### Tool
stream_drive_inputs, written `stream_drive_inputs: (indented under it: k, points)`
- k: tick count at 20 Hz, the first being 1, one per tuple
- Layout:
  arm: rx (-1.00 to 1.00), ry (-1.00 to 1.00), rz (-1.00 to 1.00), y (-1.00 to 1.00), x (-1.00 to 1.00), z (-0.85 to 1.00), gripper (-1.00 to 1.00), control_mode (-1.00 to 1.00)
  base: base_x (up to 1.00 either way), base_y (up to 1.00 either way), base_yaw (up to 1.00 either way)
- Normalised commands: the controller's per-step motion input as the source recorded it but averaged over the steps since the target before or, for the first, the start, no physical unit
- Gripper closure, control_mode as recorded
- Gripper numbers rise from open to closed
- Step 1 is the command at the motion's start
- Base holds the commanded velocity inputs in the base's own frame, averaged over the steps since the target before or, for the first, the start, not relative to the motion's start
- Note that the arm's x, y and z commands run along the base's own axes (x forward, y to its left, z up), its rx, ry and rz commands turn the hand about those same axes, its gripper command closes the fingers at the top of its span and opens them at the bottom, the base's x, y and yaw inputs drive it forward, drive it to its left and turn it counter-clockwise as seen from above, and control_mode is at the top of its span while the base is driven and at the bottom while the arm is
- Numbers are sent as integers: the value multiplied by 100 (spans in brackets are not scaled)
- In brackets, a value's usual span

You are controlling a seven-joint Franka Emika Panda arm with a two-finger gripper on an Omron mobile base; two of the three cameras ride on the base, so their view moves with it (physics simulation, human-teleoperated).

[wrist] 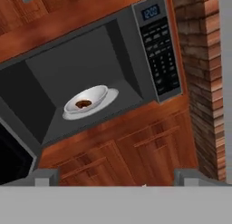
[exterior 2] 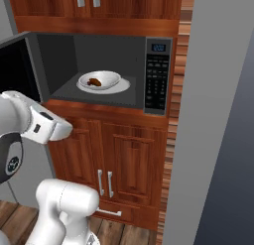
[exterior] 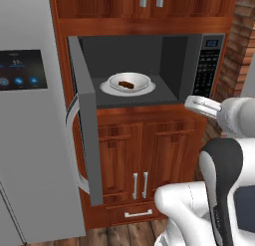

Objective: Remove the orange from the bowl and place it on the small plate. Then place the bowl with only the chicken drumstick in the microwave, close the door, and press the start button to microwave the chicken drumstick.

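The bowl with the chicken drumstick sits inside the microwave. The door stands wide open. The tool, spread and empty, risks glancing off the door's edge, leaving it ajar.

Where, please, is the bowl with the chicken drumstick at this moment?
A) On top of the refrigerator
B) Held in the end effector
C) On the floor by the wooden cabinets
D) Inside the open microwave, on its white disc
D: the bowl with the chicken drumstick sits on the white disc inside the microwave, whose door stands swung open to the left.
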Motion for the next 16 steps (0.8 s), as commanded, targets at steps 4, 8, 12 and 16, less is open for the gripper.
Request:
stream_drive_inputs:
  k: [4, 8, 12, 16]
  points:
    - [-18, -12, 9, 25, -99, 0, -100, -100, 0, 0, 0]
    - [-24, -3, 8, 66, -83, 0, -100, -100, 0, 0, 0]
    - [-29, -1, 11, 82, -66, 0, -100, -100, 0, 0, 0]
    - [-38, 0, 10, 99, -49, -6, -100, -100, 0, 0, 0]
